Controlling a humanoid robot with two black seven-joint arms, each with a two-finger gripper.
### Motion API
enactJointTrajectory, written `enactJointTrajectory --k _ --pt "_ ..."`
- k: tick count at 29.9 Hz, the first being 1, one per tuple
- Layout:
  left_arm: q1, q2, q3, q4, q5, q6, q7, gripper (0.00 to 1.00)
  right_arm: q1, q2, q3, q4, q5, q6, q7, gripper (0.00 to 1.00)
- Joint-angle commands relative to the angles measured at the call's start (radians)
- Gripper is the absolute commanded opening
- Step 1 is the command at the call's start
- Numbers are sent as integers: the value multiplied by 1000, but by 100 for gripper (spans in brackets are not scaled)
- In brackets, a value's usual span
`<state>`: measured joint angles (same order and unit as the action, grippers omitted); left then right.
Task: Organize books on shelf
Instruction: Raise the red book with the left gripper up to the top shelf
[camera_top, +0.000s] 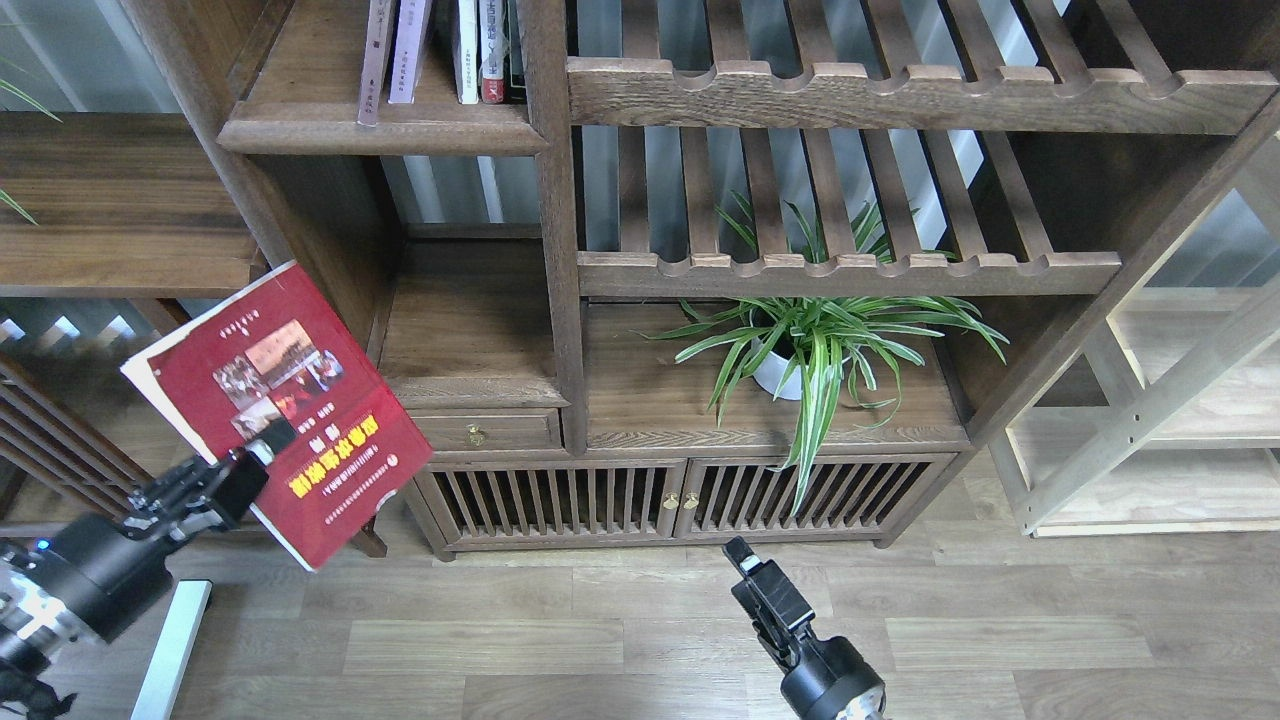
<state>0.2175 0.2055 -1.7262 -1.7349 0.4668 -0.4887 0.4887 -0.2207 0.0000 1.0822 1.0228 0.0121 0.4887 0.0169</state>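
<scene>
My left gripper (262, 448) is shut on the lower edge of a red book (290, 400) with a yellow title band and photos. It holds the book tilted in the air, at the lower left in front of the bookcase. The flat dark walnut shelf (120, 235) lies just above and left of the book. A dull maroon-spined book (375, 60) and a pale lavender book (408, 50) lean on the upper shelf board (380, 135). My right gripper (745, 560) is low over the floor at centre, empty. It looks dark and end-on, so I cannot tell its fingers apart.
Thin white, red and dark volumes (485, 50) stand at the right of the upper board. A potted spider plant (810, 345) sits in the middle compartment under slatted racks (850, 270). A small drawer (480, 432) and slatted cabinet doors (650, 495) are below. Pale wood shelving (1150, 420) stands at the right.
</scene>
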Motion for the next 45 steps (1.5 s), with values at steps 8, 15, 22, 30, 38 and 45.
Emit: enactJointTrajectory --k 8,15,22,30,38,45 --pt "-81 5 -110 -17 3 0 0 0 20 0 -7 -13 5 0 0 99" --pt "-148 8 -144 -23 10 0 0 0 21 0 -8 -13 5 0 0 99" --pt "-222 8 -158 -28 9 0 0 0 21 0 -4 -13 5 0 0 99" --pt "-380 14 -159 17 10 0 0 0 21 0 -7 -13 5 0 0 99" --pt "-474 28 -145 93 12 0 0 0 20 0 -2 -13 5 0 0 99" --pt "-495 120 -136 101 10 0 0 0 21 0 -7 -13 5 0 0 99"
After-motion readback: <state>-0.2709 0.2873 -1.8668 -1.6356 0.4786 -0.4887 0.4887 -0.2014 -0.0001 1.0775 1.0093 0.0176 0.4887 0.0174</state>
